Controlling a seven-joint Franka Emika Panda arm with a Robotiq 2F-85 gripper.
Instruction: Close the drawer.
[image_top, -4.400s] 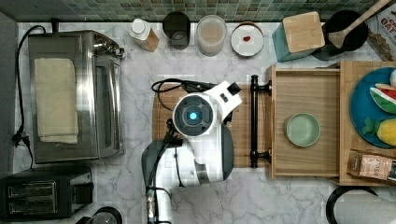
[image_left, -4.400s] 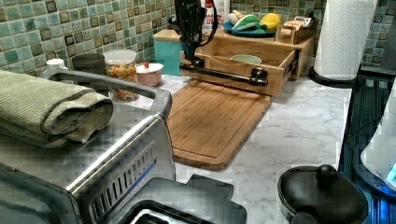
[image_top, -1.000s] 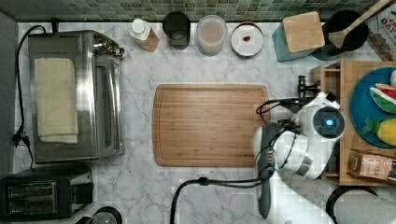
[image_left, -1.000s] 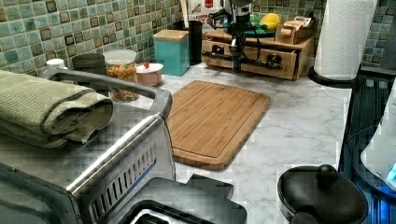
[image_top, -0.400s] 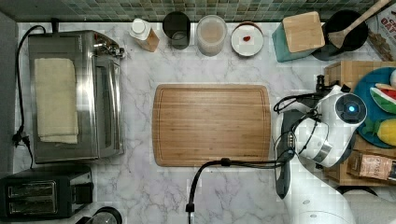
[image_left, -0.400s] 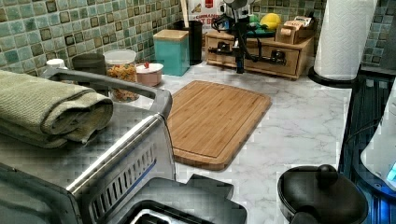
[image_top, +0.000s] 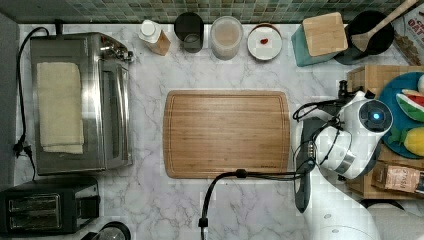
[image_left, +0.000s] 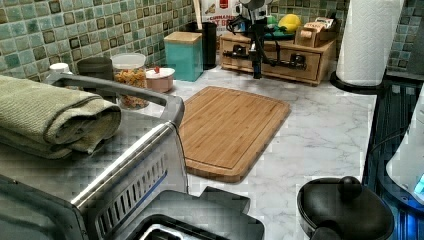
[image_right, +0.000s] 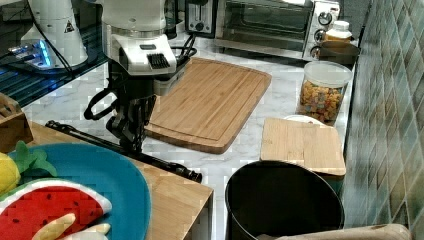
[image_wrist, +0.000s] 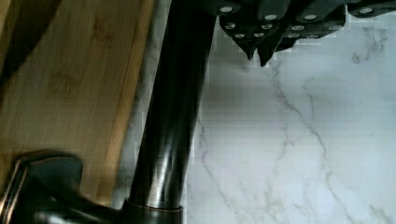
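The drawer (image_left: 280, 56) sits pushed flush into its light-wood cabinet at the upper centre of the left view, its front panel facing the marble counter (image_left: 320, 130) and its long black bar handle (image_right: 125, 150) running across the front. In the right view that handle crosses the left half of the frame on a diagonal, just ahead of a blue plate (image_right: 105, 187) of toy fruit resting on the cabinet top. The arm reaches in from the lower right of the top view, its white wrist (image_top: 357, 132) bent over the cabinet's front edge and a dark cable looping off it. The gripper (image_right: 131, 142) points straight down at the counter, right in front of the handle; in the right view its dark fingers hang at the bar near its middle, though whether they touch it cannot be told. In the wrist view the gripper's fingertips (image_wrist: 258, 49) meet in a tight point, pressed together with nothing between them, just beside the thick black bar and above bare marble. The bamboo cutting board (image_top: 227, 132) lies flat at the centre of the top view, apart from the arm.
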